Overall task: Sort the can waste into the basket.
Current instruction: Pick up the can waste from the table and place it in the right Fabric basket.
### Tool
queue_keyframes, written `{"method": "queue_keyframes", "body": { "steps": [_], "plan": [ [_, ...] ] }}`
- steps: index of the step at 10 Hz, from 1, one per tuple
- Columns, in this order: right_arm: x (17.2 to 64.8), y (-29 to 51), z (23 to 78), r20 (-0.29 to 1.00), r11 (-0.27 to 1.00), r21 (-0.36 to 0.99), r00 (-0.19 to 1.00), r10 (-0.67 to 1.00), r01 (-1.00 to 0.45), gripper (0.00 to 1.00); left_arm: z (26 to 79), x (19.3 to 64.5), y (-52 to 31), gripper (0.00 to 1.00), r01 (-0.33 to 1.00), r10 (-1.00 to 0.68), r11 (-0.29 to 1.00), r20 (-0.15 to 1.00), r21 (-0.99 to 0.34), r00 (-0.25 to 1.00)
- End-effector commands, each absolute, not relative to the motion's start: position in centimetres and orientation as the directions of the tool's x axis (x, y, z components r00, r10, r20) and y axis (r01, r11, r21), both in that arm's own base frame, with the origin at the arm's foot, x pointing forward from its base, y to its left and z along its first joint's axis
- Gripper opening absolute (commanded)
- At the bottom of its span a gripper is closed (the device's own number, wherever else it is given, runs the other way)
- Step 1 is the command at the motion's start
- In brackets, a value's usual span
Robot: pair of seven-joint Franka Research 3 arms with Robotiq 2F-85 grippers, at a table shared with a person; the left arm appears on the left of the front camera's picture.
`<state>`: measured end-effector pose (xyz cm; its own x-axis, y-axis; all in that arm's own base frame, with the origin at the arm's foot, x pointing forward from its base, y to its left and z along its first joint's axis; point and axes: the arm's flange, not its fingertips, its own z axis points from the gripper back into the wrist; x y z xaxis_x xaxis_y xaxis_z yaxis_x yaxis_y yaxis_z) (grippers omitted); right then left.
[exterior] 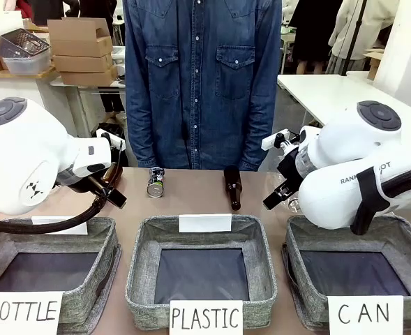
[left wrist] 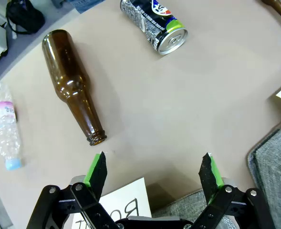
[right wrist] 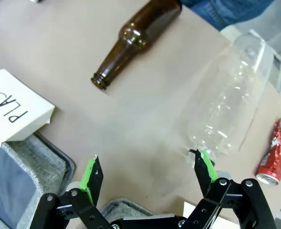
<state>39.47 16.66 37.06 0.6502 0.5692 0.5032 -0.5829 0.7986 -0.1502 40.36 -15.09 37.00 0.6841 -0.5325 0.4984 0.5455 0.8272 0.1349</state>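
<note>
Both cans lie on the counter (left wrist: pixel 188 105), not yet sorted. The dark can (left wrist: pixel 154 24) is on its side ahead of my left gripper (left wrist: pixel 153 160), near a brown bottle (left wrist: pixel 73 86). The red can (right wrist: pixel 274 150) lies just beside a clear bottle (right wrist: pixel 226 95), near my right gripper (right wrist: pixel 146 160). Both grippers are spread and empty. The CAN basket (exterior: pixel 296 279) stands under my right arm, so I think this arm should take the red can first.
</note>
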Motion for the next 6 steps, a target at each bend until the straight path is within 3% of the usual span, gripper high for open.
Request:
{"method": "queue_keyframes", "body": {
  "steps": [1, 6],
  "plan": [
    [39.48, 16.65, 37.07, 0.504, 0.799, -0.150, 0.650, 0.569, -0.583, 1.00, 37.01, 40.35, -15.12, 1.00, 0.546, -0.533, 0.827, 0.499, 0.135, 0.684],
    [39.48, 16.65, 37.07, 0.504, 0.799, -0.150, 0.650, 0.569, -0.583, 1.00, 37.01, 40.35, -15.12, 1.00, 0.546, -0.533, 0.827, 0.499, 0.135, 0.684]
  ]
}}
